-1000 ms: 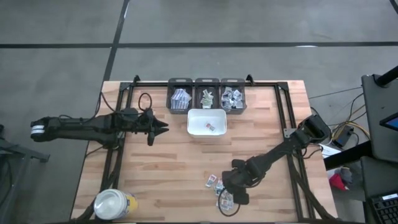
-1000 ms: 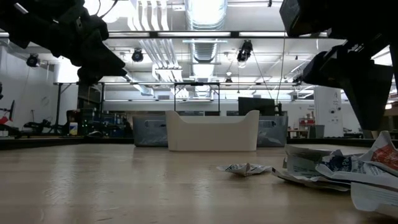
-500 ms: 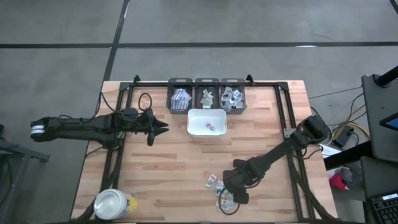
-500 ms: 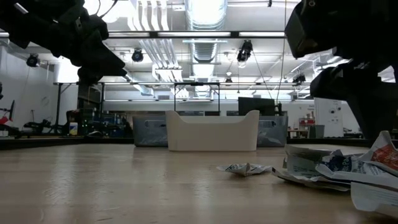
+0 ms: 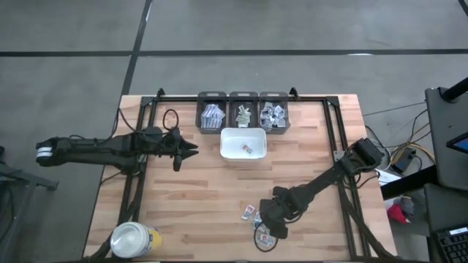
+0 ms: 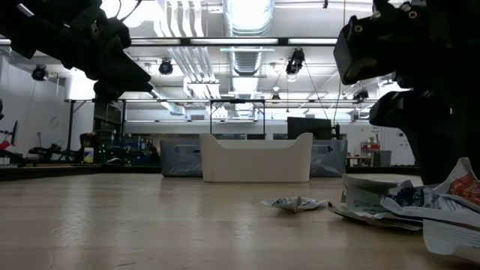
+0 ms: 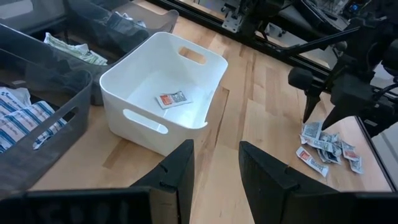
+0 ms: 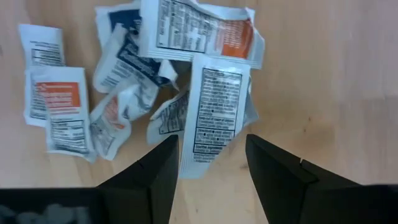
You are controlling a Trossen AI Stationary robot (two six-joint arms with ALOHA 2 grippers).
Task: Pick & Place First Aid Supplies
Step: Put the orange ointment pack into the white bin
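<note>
Nearest, the right gripper (image 8: 208, 165) hangs over crinkled white paper packets (image 8: 149, 87) on the wooden table (image 5: 197, 197), its dark fingers spread and empty; the right wrist view best shows their grey, blue and orange print. Farther off, beyond the pile, a smooth white rectangular tray (image 5: 243, 144) with cut-out handles holds one red-printed packet (image 7: 172, 99), which the left wrist view shows best. Left of the tray, the left gripper (image 5: 191, 150) waits with fingers apart. Behind the tray stand three dark bins (image 5: 243, 111).
</note>
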